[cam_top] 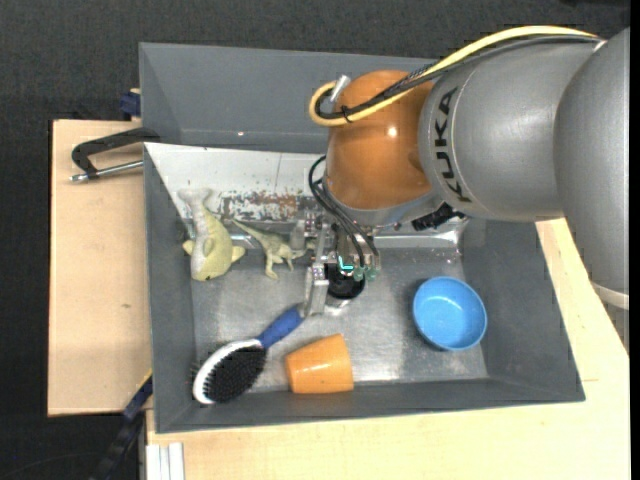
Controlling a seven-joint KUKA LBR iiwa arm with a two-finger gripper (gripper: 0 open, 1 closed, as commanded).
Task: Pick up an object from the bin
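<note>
So the big grey arm [520,118] comes in from the upper right, orange cover [375,148] at the wrist, yellow cable [480,48] looped over it, gripper [335,283] pointing down near frame centre.

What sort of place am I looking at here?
Most likely a robotics lab's grasping test station: a KUKA arm reaches into a grey metal bin holding unrelated small items, such as a blue bowl, an orange cup and a hairbrush.

Bin [240,88] layout
Toy figure [208,248] and dinosaur [273,249] upper left; brush [232,370] lower left, cup [320,364] right of it; bowl [449,313] far right.
</note>
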